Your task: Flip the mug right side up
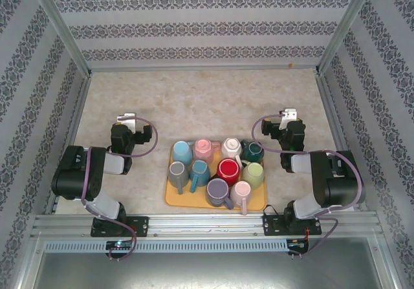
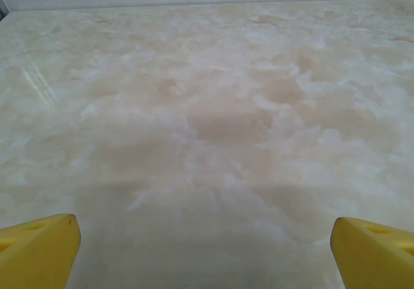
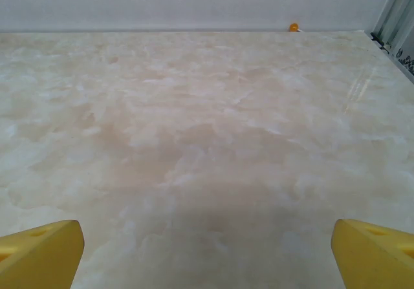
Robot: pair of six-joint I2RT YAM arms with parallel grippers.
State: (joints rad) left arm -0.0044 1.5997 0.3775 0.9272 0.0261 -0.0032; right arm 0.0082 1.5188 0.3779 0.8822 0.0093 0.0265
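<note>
The worktop [image 1: 194,101] is mottled cream and beige — marble-like. The tray [image 1: 176,200] is orange-yellow, its mugs [image 1: 228,170] red, teal, pale green, pink, blue and grey. White walls [image 1: 194,27] carry dark damask bands.

The right gripper [image 3: 207,258] hangs low over the pale, marbled table [image 3: 207,121], its yellow fingertips [image 3: 39,253] set wide apart with tabletop showing between them. Along the table's far edge runs a damask-patterned wall [image 3: 194,4]. A small orange object [image 3: 294,26] sits at that far edge, near a metal post [image 3: 391,11] at the table's far right corner.
</note>
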